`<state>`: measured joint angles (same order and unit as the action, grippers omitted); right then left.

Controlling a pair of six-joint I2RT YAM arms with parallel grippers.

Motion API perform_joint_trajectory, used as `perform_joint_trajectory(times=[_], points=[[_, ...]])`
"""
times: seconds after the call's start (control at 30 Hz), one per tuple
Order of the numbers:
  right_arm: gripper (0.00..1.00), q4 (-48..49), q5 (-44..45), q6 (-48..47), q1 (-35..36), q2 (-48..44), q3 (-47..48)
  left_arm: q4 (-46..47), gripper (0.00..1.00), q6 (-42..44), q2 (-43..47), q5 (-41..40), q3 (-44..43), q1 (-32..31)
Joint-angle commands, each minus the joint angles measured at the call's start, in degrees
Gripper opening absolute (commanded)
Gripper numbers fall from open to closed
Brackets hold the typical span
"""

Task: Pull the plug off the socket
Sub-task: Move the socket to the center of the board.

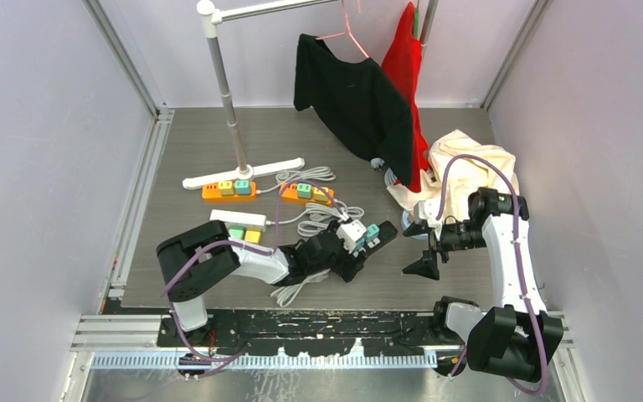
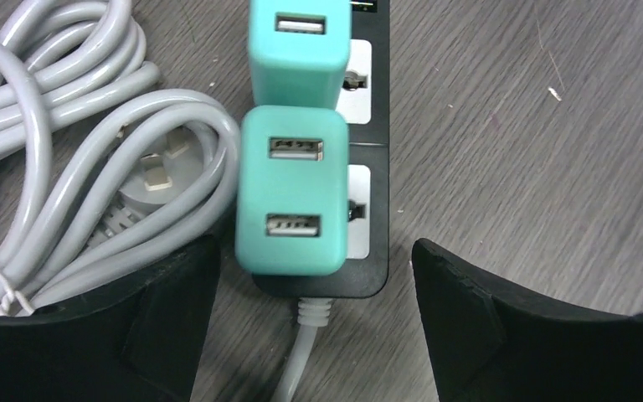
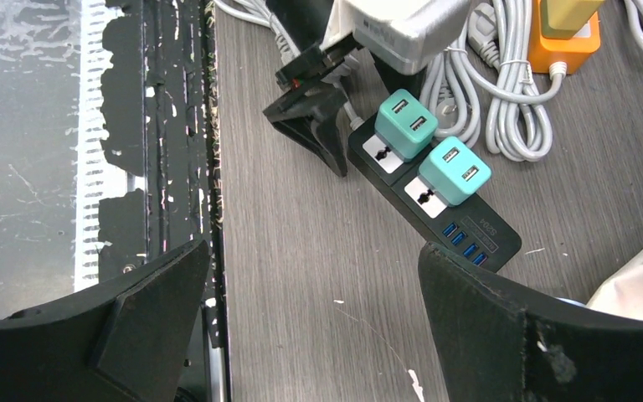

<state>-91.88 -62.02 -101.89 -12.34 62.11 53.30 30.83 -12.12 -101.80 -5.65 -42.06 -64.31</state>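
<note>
Left wrist view: black power strip (image 2: 322,287) running up mid-frame, grey cord (image 2: 301,352) out of its bottom end. Two teal USB charger plugs seated in its white sockets: near plug (image 2: 291,201) at frame centre, far plug (image 2: 297,50) at the top edge, the two almost touching.

Left gripper (image 2: 314,251) open, straddling the strip's cord end, gripping nothing. Finger at lower left of frame (image 2: 134,335) with its tip just beside the near plug's lower left corner, thin gap visible, no contact. Finger at lower right (image 2: 519,335) apart from the strip's right edge, bare grey table (image 2: 511,126) between. Near plug just above the line between the fingertips in frame, closer to the lower-left one.

Bundled grey cable (image 2: 67,151) with its pin plug (image 2: 146,172) at upper left, meeting the top of the lower-left finger in frame; contact impossible to tell.

Top view: right gripper (image 1: 423,247) right of centre, fingers spread wide, empty, near the strip's far end, not touching. In the right wrist view the strip lies diagonal at upper centre, both teal plugs upright in it, above the right fingers in frame, not between them.

Rest of the top view:
- Orange power strips (image 1: 228,190) and (image 1: 307,193)
- White power strip (image 1: 239,222)
- Black garment (image 1: 356,100) and red garment (image 1: 402,67) hanging at the top
- Cream cloth (image 1: 469,163) at right
</note>
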Motion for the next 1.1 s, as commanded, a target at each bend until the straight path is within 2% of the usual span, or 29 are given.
perform_joint_trajectory(times=[0.0, 0.1, 0.2, 0.27, 0.43, 0.57, 0.67, 0.8, 0.93, 1.07], points=[[1.0, -1.55, -0.65, -1.16, 0.23, -1.11, -0.13, 4.13, 0.83, 2.17, -1.99, -9.9, -4.25, -3.33], [1.0, -1.46, -0.63, -1.19, 0.3, -1.26, -0.26, 3.89, 0.79, 4.09, -3.94, -13.94, -5.87, -4.82], [1.0, -1.46, -0.65, -1.22, 0.3, -1.32, -0.3, 4.41, 0.7, 4.56, -4.93, -14.5, -6.39, -4.9], [1.0, -1.46, -0.66, -1.26, 0.3, -1.34, -0.41, 4.66, 0.58, 5.21, -5.21, -14.19, -6.63, -4.85], [1.0, -1.38, -1.04, -1.21, 0.32, -1.36, -0.54, 5.02, 0.17, 8.15, -3.9, -12.13, -6.02, -4.86], [1.0, -1.27, -2.33, -1.05, 0.26, -1.58, -0.52, 4.55, 0.0, 12.87, -0.14, -5.37, -2.69, -4.86], [1.0, -1.6, -4.58, -1.19, 0.31, -2.2, -0.75, 1.63, 0.0, 17.01, 3.94, 2.38, 0.81, -4.86], [1.0, -5.98, -6.31, -10.07, 0.31, -2.24, -3.4, 0.87, 0.0, 18.54, 8.47, 11.47, 6.02, -4.77], [1.0, -0.86, -4.12, -9.94, 3.95, 0.34, -6.26, -2.86, 0.0, 18.71, 9.14, 18.35, 6.76, -4.84], [0.95, 5.86, -1.29, -5.91, 11.08, 3.89, -7.23, -1.58, 0.0, 17.5, 7.58, 19.69, 6.42, -4.86]])
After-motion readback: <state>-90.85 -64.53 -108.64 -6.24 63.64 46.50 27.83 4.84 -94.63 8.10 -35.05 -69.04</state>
